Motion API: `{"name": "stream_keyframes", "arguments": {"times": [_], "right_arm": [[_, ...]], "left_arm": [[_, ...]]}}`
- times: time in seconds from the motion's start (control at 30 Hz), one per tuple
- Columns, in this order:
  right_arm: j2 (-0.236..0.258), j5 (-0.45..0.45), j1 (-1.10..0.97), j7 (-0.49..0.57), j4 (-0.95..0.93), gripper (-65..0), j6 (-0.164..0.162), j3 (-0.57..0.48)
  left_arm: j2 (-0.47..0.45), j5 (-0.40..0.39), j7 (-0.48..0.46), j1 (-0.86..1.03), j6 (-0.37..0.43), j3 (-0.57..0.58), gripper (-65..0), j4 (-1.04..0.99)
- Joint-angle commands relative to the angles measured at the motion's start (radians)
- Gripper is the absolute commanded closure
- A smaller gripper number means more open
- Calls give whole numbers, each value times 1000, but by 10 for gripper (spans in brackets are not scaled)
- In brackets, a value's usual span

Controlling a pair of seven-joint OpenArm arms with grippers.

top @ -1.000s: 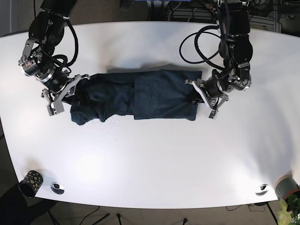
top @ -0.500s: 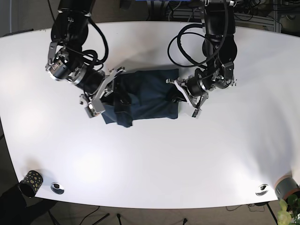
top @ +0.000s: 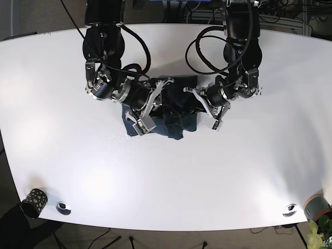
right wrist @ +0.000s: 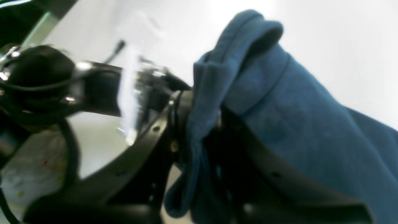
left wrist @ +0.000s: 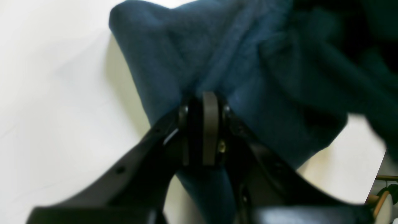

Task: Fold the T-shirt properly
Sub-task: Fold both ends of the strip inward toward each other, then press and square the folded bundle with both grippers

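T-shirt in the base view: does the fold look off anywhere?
Yes. The T-shirt is a bunched, wrinkled lump between the two arms, with ragged edges rather than a flat rectangle. The right pincer and the left pincer are both shut on gathered cloth.

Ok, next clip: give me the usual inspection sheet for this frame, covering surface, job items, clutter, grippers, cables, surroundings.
Surface: white table, bare around the work.
Job's things: dark blue T-shirt, bunched mid-table, partly folded.
Clutter: patterned cup and two small metal discs near the front edge.
Grippers: left gripper and right gripper both shut on the T-shirt.
Cables: black loops on both arms, above the cloth.
Surroundings: dark floor, equipment behind the table.
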Motion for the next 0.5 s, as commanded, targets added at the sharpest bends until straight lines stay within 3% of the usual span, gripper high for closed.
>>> {"name": "stream_keyframes", "arguments": {"times": [0.0,0.1,0.2,0.33,0.47], "right_arm": [[-4,12,30,27,-33,0,-4,-18],[-6,12,56,27,-96,-19,-6,-29],[-4,12,70,28,-134,-178,-6,-24],[-3,12,80,28,-133,-342,-6,-24],[-3,13,80,28,-101,-365,-6,-24]], "left_arm": [[1,43,59,4,6,3,-42,-1],[1,43,59,4,6,3,-42,0],[1,43,59,4,6,3,-42,3],[1,41,59,4,6,3,-42,5],[1,40,59,4,5,3,-42,6]]}}
